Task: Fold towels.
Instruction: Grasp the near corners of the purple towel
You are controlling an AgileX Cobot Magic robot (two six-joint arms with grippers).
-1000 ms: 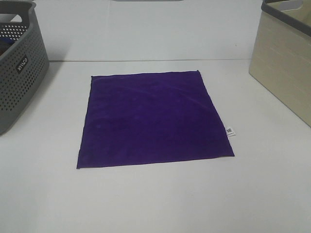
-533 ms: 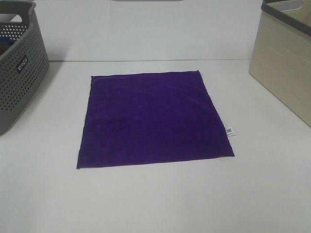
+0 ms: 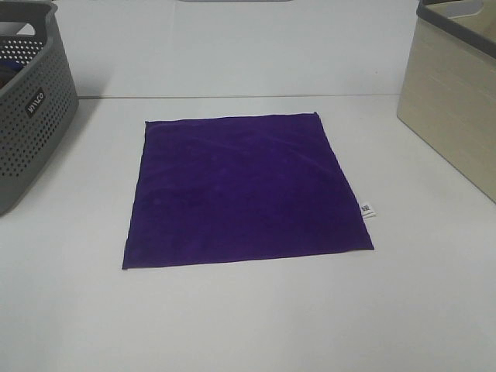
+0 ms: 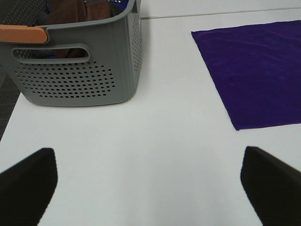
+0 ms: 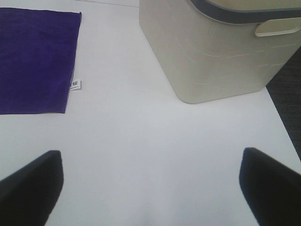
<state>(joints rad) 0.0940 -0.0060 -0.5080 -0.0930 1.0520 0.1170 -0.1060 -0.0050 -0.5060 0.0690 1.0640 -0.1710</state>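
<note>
A deep purple square towel [image 3: 244, 190] lies flat and unfolded in the middle of the white table, with a small white tag [image 3: 366, 209] on its right edge. It also shows in the left wrist view [image 4: 258, 70] and in the right wrist view [image 5: 35, 59], where the tag [image 5: 75, 84] is visible too. My left gripper [image 4: 148, 188] is open and empty over bare table, off the towel's near left corner. My right gripper [image 5: 148, 188] is open and empty over bare table, off the towel's near right corner. Neither arm shows in the exterior high view.
A grey perforated basket [image 3: 31, 108] stands at the table's left side, holding brown cloth [image 4: 80, 12] in the left wrist view. A beige bin with a grey rim [image 3: 453, 101] stands at the right, also in the right wrist view [image 5: 211, 56]. The table's back edge runs behind the towel.
</note>
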